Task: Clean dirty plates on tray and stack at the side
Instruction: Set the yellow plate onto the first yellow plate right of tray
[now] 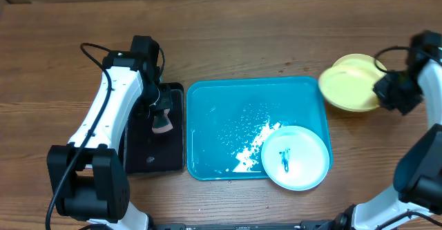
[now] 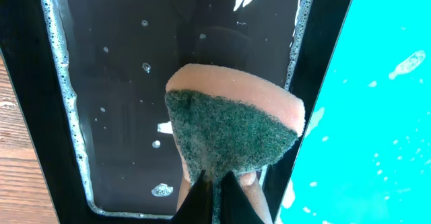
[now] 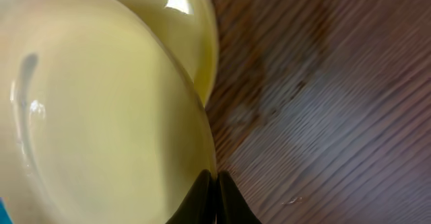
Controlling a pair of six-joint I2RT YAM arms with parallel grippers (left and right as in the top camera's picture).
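Observation:
The teal tray (image 1: 221, 119) lies mid-table, wet with foam. A light blue plate (image 1: 295, 157) with a dark smear sits in its front right corner. Two pale yellow-green plates lie off the tray to the right. My right gripper (image 1: 382, 90) is shut on the rim of the upper plate (image 1: 345, 88), which overlaps the other (image 1: 360, 61). In the right wrist view the jaws (image 3: 214, 200) pinch that plate's edge (image 3: 101, 130), with the second plate (image 3: 192, 35) behind. My left gripper (image 1: 164, 114) is shut on a pink-and-green sponge (image 2: 232, 126) over the black tray (image 2: 114, 83).
The black tray (image 1: 141, 154) stands just left of the teal tray and holds soapy water. The teal tray's edge shows at the right of the left wrist view (image 2: 377, 116). Wooden tabletop (image 3: 323, 103) lies around the yellow plates.

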